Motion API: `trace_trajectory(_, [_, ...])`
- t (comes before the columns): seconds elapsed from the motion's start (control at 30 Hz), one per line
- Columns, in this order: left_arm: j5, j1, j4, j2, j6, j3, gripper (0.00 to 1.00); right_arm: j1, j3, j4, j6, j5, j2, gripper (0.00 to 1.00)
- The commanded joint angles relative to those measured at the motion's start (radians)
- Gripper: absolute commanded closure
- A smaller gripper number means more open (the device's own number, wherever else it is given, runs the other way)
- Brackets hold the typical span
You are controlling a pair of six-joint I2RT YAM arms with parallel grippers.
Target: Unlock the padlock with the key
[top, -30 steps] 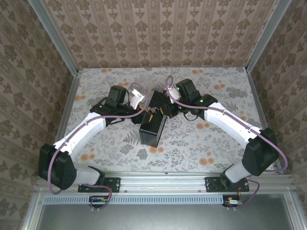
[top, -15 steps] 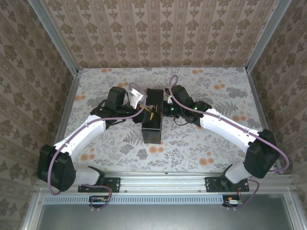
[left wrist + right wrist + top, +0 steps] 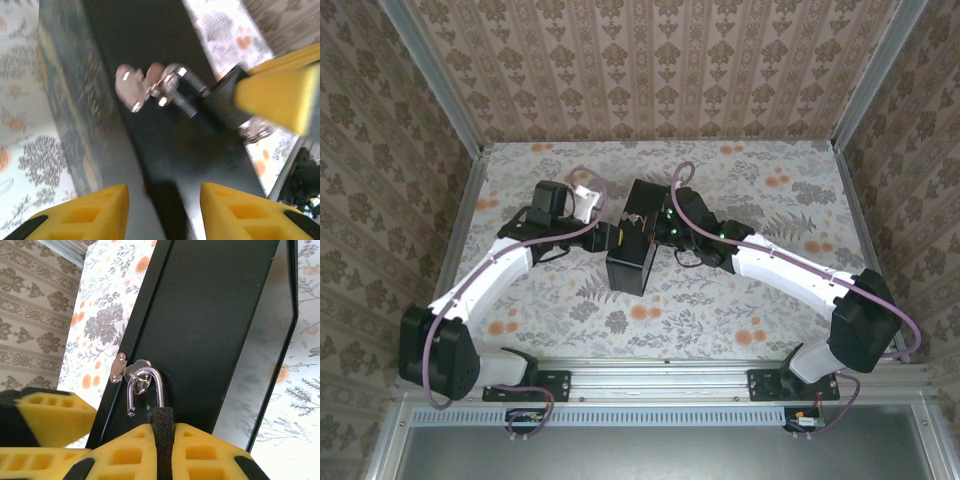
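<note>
**Item 1, black box** [image 3: 632,262]. It lies on the flower-patterned table [image 3: 750,300], about mid-workspace. It is turned a little off square and sits between my two arms.

**Item 2, padlock** [image 3: 161,395]. It hangs on the box's dark face, close to the edge with the small silver hasp plate [image 3: 120,367].
- Its shackle [image 3: 146,370] passes through the staple ring [image 3: 141,381] next to that plate.
- One leg of the shackle runs down into the grip below.
- The other leg ends free, just beside the pads.
- The lock body shows as a black block between the pads.

**Item 3, right gripper** [image 3: 162,440]. Its yellow fingers are together and clamped on the padlock's body, hard up against the box face. From overhead it sits at the right side of the box [image 3: 662,225].

**Item 4, left gripper** [image 3: 160,205]. Its yellow fingers [image 3: 95,205] stand apart with nothing clamped between them.
- The box's dark face lies in the gap beyond them.
- I cannot tell whether either tip touches the box.
- From overhead it is at the left side of the box [image 3: 605,238], opposite the right gripper.
- Its wrist camera shows the hasp and shackle blurred, with one finger of the right gripper reaching in from the right.
</note>
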Motion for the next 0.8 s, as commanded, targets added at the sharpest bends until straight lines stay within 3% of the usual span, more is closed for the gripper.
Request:
trace_trajectory(0.0, [-0.088, -0.051, -0.118, 0.048, 0.077, 0.026, 0.58, 0.005, 0.054, -0.151, -0.018, 0.106, -0.002, 1.0])
trace_trajectory(0.23, [0.001, -0.118, 0.026, 0.081, -0.024, 0.006, 0.62, 0.03, 0.168, -0.284, 0.06, 0.143, 0.029, 1.0])
trace_trajectory(0.43, [0.002, -0.153, 0.059, 0.117, -0.057, 0.024, 0.64, 0.057, 0.105, -0.262, 0.159, 0.18, 0.014, 1.0])
trace_trajectory(0.77, [0.015, -0.181, 0.08, 0.14, -0.066, 0.012, 0.67, 0.037, -0.03, 0.06, 0.198, 0.222, 0.023, 1.0])
